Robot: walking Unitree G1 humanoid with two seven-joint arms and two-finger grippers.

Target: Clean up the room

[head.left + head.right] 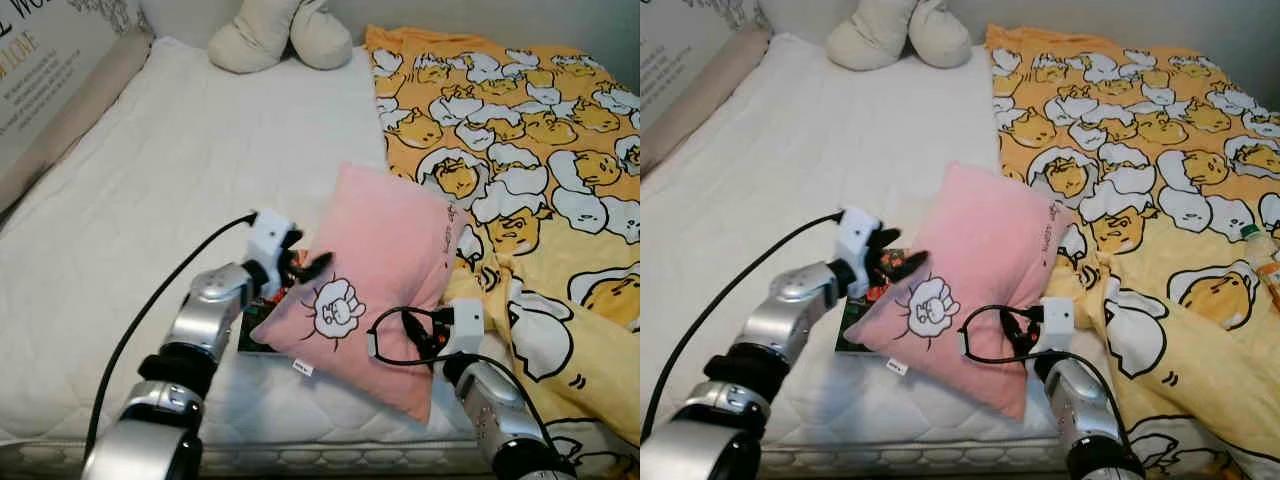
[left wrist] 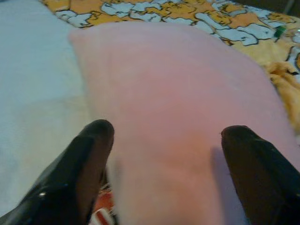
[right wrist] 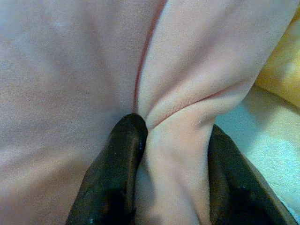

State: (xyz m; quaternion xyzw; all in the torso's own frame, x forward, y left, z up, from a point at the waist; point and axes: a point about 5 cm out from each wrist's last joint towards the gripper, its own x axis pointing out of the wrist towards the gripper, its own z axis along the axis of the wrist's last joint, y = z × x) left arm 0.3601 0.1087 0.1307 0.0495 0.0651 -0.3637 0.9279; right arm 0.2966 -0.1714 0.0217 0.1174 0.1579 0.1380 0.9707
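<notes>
Down at lower center of the head view, the pink pillow [image 1: 375,280] is half-lifted off the mattress [image 1: 180,180]. Right gripper [image 3: 173,140] pinches a fold; left gripper [image 2: 166,140] is spread wide against its edge. Next it probably needs carrying up by the cream cushion [image 1: 280,35].

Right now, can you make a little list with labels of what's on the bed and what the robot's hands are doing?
bed: white mattress
pillow: pink, tilted up, cartoon print on its front
right gripper: shut, pinching a fold of the pillow
left gripper: open, fingers on either side of the pillow's edge
blanket: yellow, spread on the robot's right of the bed
plush: cream, at the head of the bed
under pillow: dark flat thing, cannot tell what
</notes>
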